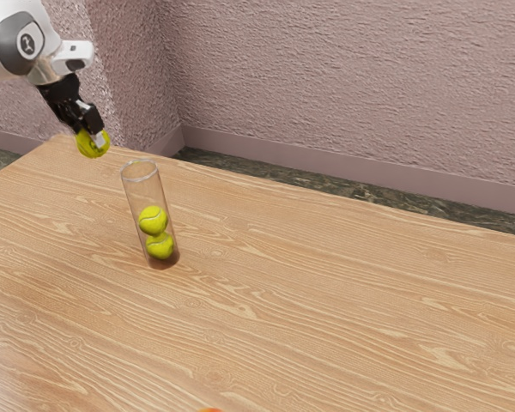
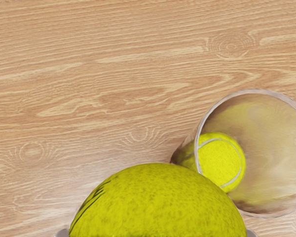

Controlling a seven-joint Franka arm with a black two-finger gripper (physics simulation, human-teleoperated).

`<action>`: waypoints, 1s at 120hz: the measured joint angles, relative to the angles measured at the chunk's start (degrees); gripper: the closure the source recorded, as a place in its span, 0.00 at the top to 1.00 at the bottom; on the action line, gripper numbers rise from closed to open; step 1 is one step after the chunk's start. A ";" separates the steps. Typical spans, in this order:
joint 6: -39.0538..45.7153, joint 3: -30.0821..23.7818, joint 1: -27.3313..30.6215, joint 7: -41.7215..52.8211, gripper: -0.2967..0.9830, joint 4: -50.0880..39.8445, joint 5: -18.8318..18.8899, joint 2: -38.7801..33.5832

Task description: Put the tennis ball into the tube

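Gripping a yellow-green felt tennis ball (image 1: 93, 146) from two sides, black two-finger gripper (image 1: 91, 134) is at the exterior view's left of an upright clear cylindrical tube (image 1: 132, 199). Held ball is outside the tube, with a gap to its rim. Pale wood-grain table (image 1: 326, 292) leaves room around the tube; far edge runs behind it. Exterior view: two stacked balls (image 1: 153, 221) inside. Wrist view: dark printed marks on held ball; tube's open mouth.
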 joint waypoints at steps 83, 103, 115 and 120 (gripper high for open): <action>2.34 -0.35 -4.83 -4.26 0.44 3.69 -1.41 4.60; 2.61 -0.84 -4.92 -5.33 0.45 2.55 -1.46 4.43; 2.70 -0.86 -4.90 -5.83 0.45 1.44 -1.46 4.06; 2.74 -0.87 -4.90 -6.02 0.45 0.56 -1.47 3.46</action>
